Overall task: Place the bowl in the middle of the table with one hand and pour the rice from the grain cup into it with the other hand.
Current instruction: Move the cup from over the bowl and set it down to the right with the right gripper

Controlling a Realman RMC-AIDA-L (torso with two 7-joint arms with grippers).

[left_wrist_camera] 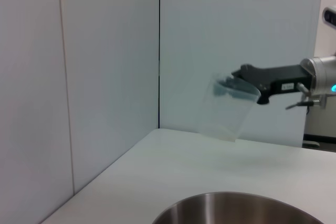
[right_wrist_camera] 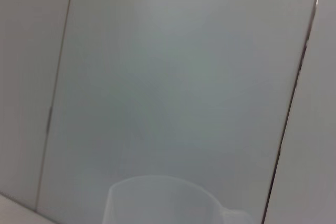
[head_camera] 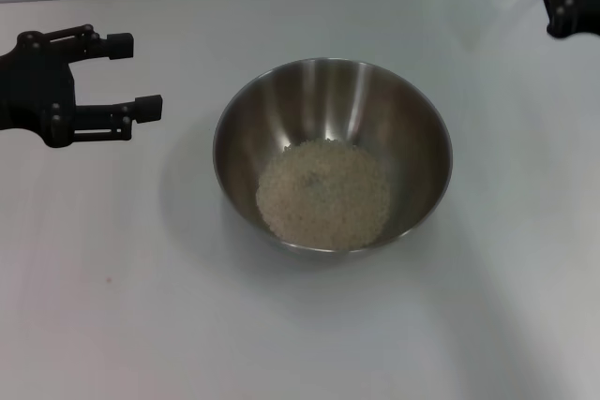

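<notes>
The right gripper point(left_wrist_camera: 242, 83) is closed on the rim of the grain cup point(left_wrist_camera: 227, 108) and holds it tilted in the air, above the far right part of the table point(head_camera: 112, 325). The cup looks empty. The left gripper point(head_camera: 127, 77) is open, with nothing between its fingers, and it hangs near the left side of the bowl point(head_camera: 412, 133). The bowl stands in the middle of the matte white table, and the rice point(head_camera: 323, 194) lies as a flat heap on its bottom. Behind the table there are pale wall panels point(left_wrist_camera: 105, 66) with thin dark seams.
</notes>
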